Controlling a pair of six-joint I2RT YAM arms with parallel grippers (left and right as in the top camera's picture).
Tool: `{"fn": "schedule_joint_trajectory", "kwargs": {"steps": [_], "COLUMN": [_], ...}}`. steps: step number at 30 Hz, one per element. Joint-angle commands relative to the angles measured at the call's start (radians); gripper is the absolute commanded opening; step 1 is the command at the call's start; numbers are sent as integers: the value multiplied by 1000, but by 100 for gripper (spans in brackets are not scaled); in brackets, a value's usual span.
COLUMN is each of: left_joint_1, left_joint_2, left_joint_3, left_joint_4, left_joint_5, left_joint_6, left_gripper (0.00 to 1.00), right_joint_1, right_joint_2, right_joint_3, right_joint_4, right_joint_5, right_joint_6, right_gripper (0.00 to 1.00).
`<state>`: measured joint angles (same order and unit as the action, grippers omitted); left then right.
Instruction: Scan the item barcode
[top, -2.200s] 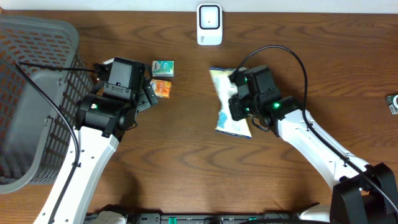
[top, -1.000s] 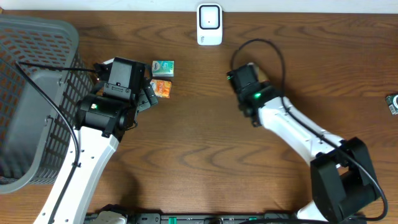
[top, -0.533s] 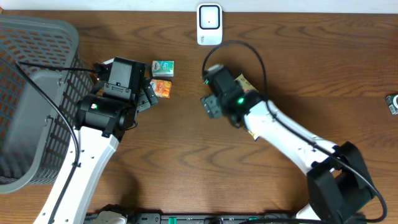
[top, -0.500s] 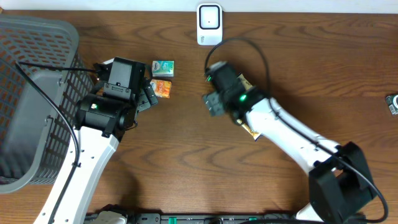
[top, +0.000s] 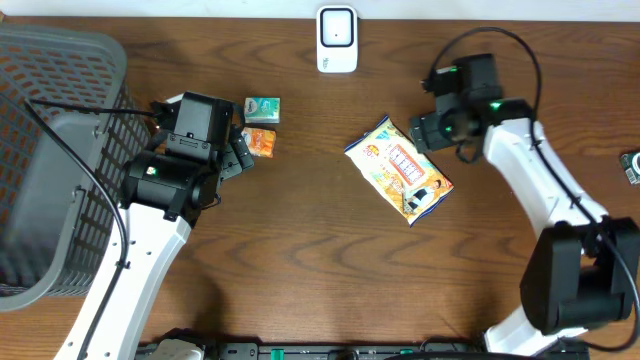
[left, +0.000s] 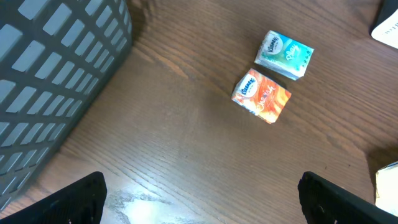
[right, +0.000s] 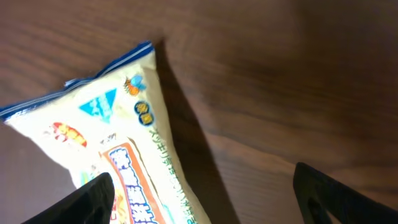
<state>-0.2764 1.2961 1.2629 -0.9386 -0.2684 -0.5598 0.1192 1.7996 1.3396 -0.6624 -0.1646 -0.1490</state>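
Yellow snack bag (top: 400, 168) lies flat on the brown tabletop (top: 300, 250), a little way from the white scanner (top: 337, 40). Our right pincer (right: 205, 193) hangs just beside its corner, fingers wide apart, holding nothing. Our left pincer (left: 202, 196) is wide apart too, near an orange tissue pack (left: 261, 96). Next, we think, we must grab the bag and show its barcode to the scanner.
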Motion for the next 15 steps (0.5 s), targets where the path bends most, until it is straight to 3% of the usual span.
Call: {"fn": "schedule_joint_trajectory", "kwargs": {"steps": [1,4,6,7,8,15], "left_joint_1": [3,3,3,3,3,3], "left_joint_2": [6,6,6,6,6,6], "left_joint_3": [4,4,4,4,4,4], "left_joint_4": [-3,-3,-3,-3,-3,-3], "left_joint_5": [-18,-18,-18,-17,-18,-18], "left_joint_6": [10,10,10,10,10,10], "left_gripper": [98,98,98,98,98,98], "right_joint_1": [-27,-28,-26,-26,-26,-19], "right_joint_2": [71,135,183,204,225,268], "right_joint_3": [-13,-13,-13,-13,-13,-12], "right_joint_4": [-4,-5,-6,-10,-17,-62], "right_joint_5": [-283,-293,-303,-314,-332,-426], "right_joint_6": [-106,-119,-118,-118,-118,-115], "right_gripper": [88,87,78,70,54,7]}}
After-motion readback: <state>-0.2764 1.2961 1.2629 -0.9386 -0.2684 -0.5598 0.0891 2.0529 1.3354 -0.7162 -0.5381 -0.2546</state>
